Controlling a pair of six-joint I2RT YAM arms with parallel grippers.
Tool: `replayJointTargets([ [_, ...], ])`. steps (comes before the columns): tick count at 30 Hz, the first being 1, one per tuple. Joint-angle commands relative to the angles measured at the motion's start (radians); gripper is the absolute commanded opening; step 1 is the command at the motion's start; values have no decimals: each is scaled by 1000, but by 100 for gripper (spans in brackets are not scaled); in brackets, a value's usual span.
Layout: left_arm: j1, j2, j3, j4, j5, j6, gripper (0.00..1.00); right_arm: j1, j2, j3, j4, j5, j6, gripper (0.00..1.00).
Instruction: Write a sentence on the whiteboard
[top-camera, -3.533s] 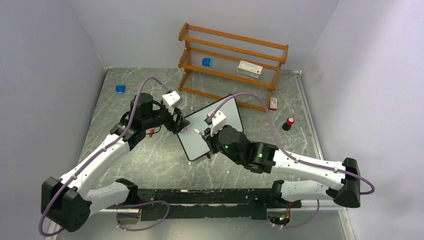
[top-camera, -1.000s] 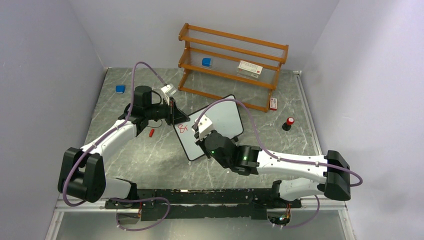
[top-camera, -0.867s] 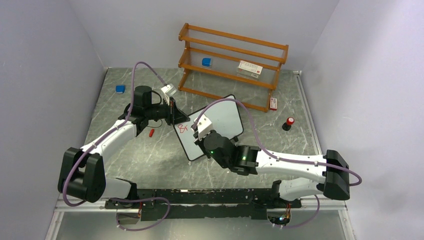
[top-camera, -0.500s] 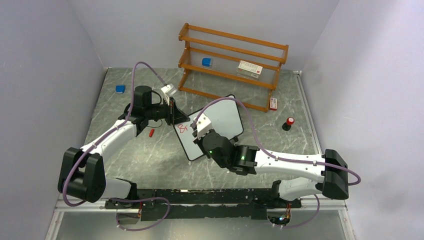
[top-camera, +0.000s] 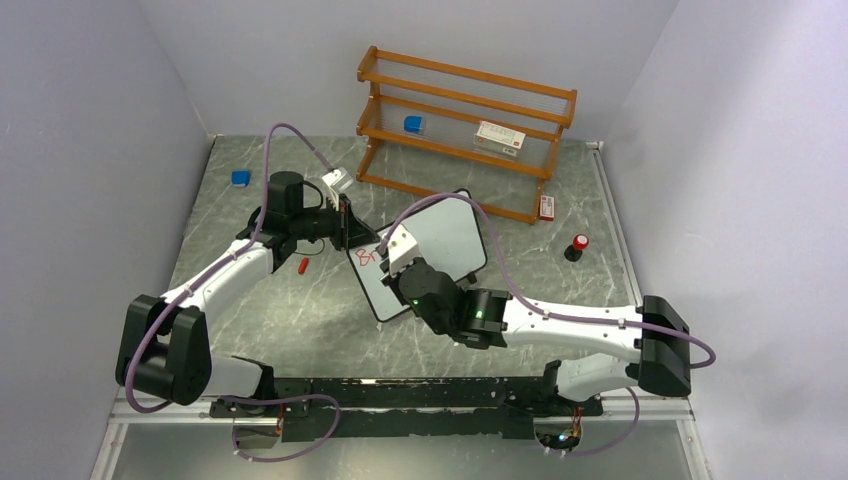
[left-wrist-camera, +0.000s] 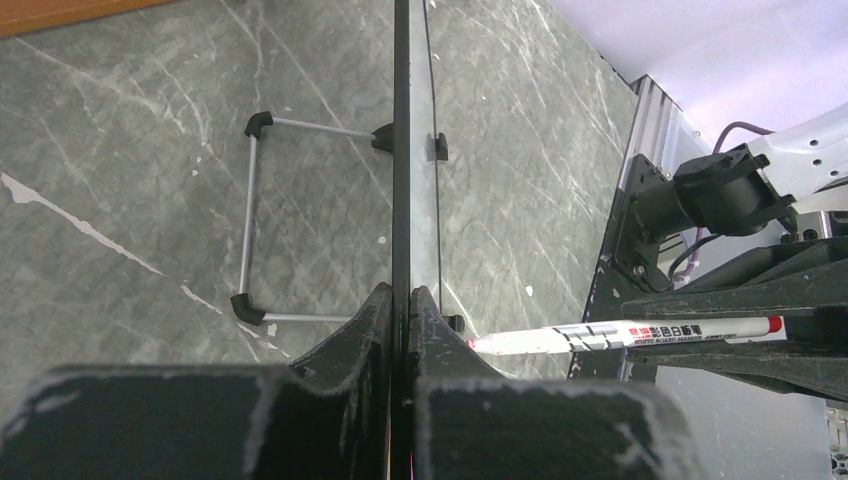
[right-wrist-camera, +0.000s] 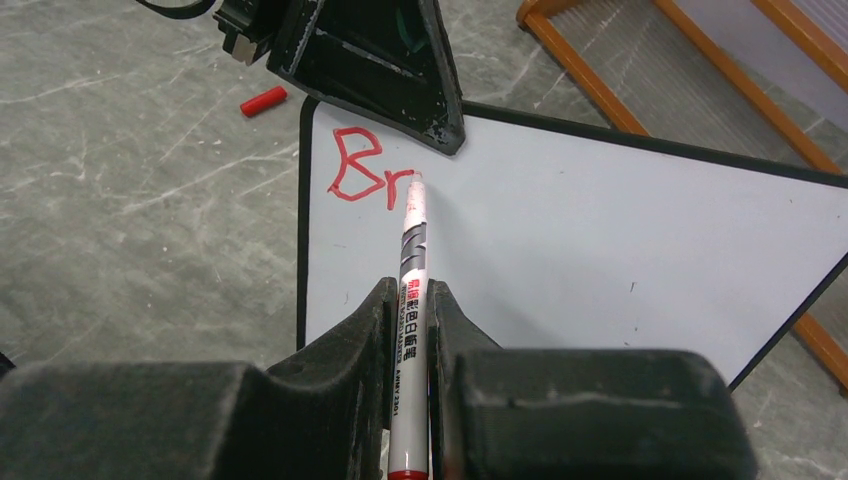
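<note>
Red "Br" is newly showing on the whiteboard. We're writing with the marker clamped in the right gripper, while the left gripper is pinching the whiteboard's edge to steady it.

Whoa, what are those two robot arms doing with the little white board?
They are writing. The left gripper pinches the edge of the whiteboard to steady it. The right gripper holds a red marker with its tip at the board, just after the red letters "Br". The sentence is barely begun.
</note>
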Motion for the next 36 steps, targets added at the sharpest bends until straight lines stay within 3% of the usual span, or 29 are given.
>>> replayJointTargets([
  [1,6,-13,5,6,14,40,5,5,21,39,34,30,-5,0],
  [36,6,-23,0,14,28,40,5,-23,98,83,-45,49,44,0],
])
